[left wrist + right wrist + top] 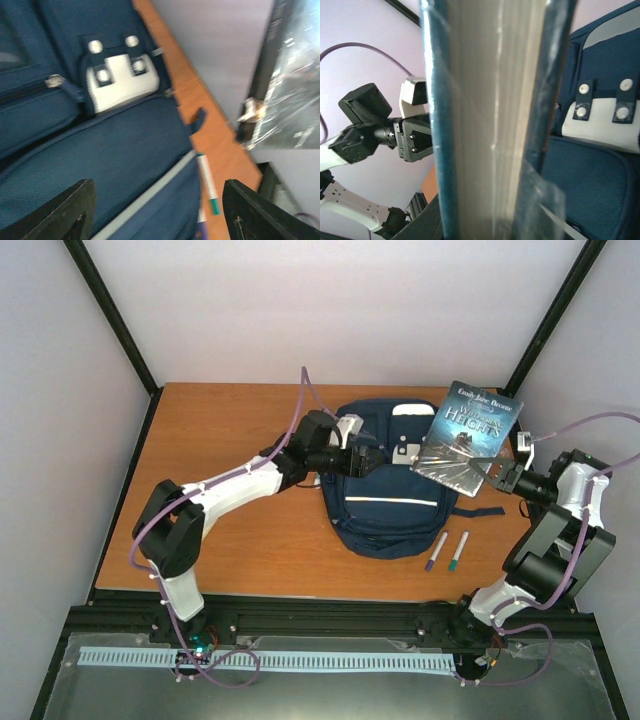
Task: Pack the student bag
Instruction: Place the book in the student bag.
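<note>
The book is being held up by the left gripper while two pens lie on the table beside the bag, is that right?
Not quite: the right gripper holds up the book, as the top external view shows; the left gripper is open over the student bag. The pens do lie on the table beside it.

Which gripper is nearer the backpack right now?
Left. The left gripper hovers open over the upper middle of the backpack; the right gripper is off its right edge, holding a book.

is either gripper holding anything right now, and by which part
The right gripper holds the book by the corner nearest that arm. The left gripper is open over the student bag, holding nothing.
</note>
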Controlling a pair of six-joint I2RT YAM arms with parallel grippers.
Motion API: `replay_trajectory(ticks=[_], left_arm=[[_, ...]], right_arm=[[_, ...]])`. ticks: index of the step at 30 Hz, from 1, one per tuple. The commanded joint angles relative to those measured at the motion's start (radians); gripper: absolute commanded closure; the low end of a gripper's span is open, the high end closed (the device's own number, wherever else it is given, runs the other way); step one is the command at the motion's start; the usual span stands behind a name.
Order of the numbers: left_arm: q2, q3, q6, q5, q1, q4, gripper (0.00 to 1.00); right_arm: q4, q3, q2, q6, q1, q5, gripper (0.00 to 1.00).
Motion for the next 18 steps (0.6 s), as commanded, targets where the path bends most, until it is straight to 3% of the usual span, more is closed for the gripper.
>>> replay_trajectory(ticks=[1, 5, 9, 18], left_arm=[[-0.022, 0.100, 0.307, -0.257, -0.039, -0.394, 0.31], [-0.028, 0.123, 0.485, -0.382, -0.133, -0.503, 0.34], [-0.004, 0.163, 0.598, -0.359, -0.227, -0.550, 0.36], [-0.037, 0.146, 0.622, -0.269, -0.270, -0.450, 0.37]], right_arm=[[-0.038, 0.000, -0.016, -0.113, -0.044, -0.187, 0.97], [-0.038, -0.001, -0.040, -0.095, -0.059, -0.154, 0.97], [-0.015, 0.074, -0.024, 0.068, -0.057, -0.093, 0.97], [0.129, 0.211, -0.083, 0.438, -0.055, -0.078, 0.97]])
